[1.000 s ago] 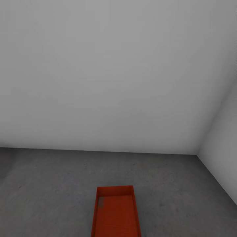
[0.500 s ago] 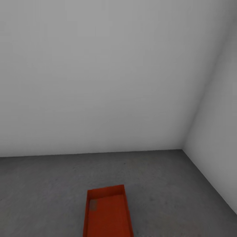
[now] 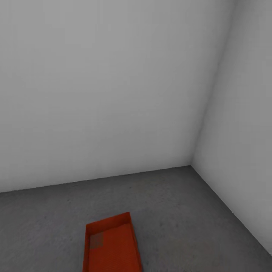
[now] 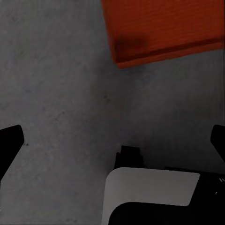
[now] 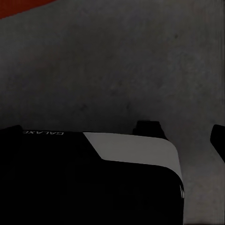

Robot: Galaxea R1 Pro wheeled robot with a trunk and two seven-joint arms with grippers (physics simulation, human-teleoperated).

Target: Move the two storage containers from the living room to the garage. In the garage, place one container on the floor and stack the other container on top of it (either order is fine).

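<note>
Garage corner: two plain white walls (image 3: 113,94) meet at about 2 o'clock above the dark grey concrete floor (image 3: 181,211). One orange-red storage container (image 3: 111,245) lies flat on the floor at 6 o'clock in the head view, open side up, its ribbed base bare. In the left wrist view the left tool (image 4: 112,143) hangs over the floor with its fingers spread wide and empty; the container lies ahead of it, apart. The right tool (image 5: 112,136) is likewise spread open, with a sliver of the container at the frame's corner.

Storage container (image 3: 111,247) cut off at the head view's lower edge — near end unseen, stacking unclear
</note>
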